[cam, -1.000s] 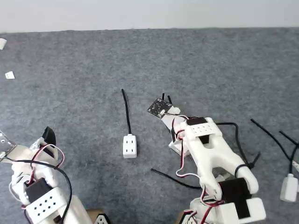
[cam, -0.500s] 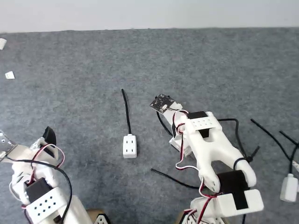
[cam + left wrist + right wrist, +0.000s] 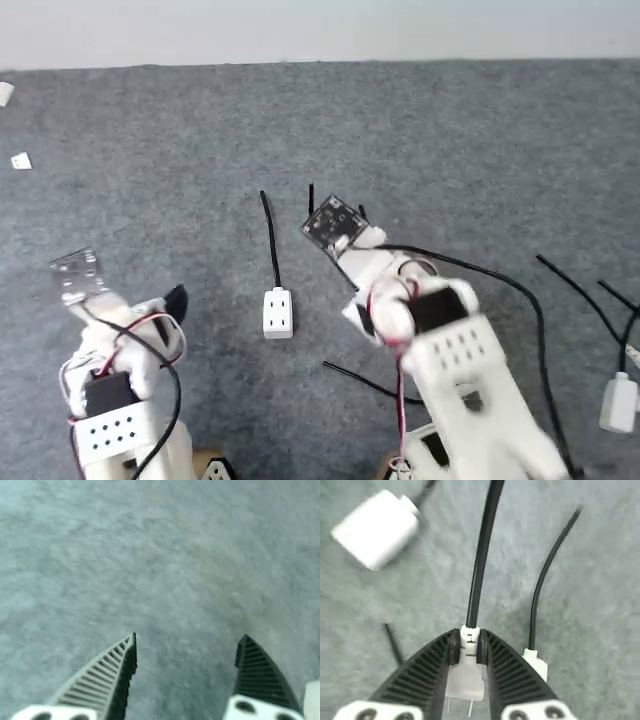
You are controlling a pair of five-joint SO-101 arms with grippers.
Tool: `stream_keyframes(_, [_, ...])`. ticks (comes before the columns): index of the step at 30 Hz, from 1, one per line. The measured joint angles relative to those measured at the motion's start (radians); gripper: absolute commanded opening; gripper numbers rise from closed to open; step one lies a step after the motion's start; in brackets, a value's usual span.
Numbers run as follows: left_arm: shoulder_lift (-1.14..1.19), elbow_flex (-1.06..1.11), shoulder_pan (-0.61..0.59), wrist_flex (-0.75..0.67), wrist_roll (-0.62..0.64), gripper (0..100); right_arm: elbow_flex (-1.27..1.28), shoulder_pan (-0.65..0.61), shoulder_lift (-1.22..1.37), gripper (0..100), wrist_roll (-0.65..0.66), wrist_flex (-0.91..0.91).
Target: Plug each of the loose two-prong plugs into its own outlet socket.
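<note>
right pincer (image 3: 468, 635) is clamped on a white plug (image 3: 465, 680) by its narrow neck at the cord, w/ the outlet (image 3: 375, 527) near, left pincer (image 3: 189, 639) gapes empty over bare counter (image 3: 150, 555); plug's prob light, hard, slick plastic & its cord (image 3: 482, 555) may tug, so grip the body, not the prongs.

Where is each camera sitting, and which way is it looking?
High view: fixed overhead, facing down on the grey carpeted table; shows the left arm, the right arm and a white outlet socket between them.
Left wrist view: on the left arm's wrist, facing grey carpet past the open left gripper.
Right wrist view: on the right arm's wrist, facing past the right gripper, shut on a white two-prong plug with a black cord.
Shared: high and right wrist views both show a white socket, probably the same one.
</note>
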Motion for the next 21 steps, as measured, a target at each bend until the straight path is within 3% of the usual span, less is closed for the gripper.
stream_keyframes(4, [0.097,0.000,0.066,0.003,-0.018,30,0.000,-0.092,-0.153,0.8,-0.035,0.061])
stream_keyframes(11, [0.528,-0.166,0.133,-0.009,-0.035,30,0.000,-0.189,-0.209,0.8,-0.049,0.074])
stream_keyframes(15, [0.680,-0.239,0.170,-0.009,-0.141,30,0.057,-0.284,-0.209,0.9,-0.052,0.043])
stream_keyframes(21, [0.660,-0.255,0.288,0.101,-0.371,30,0.129,-0.330,-0.209,0.9,-0.052,-0.091])
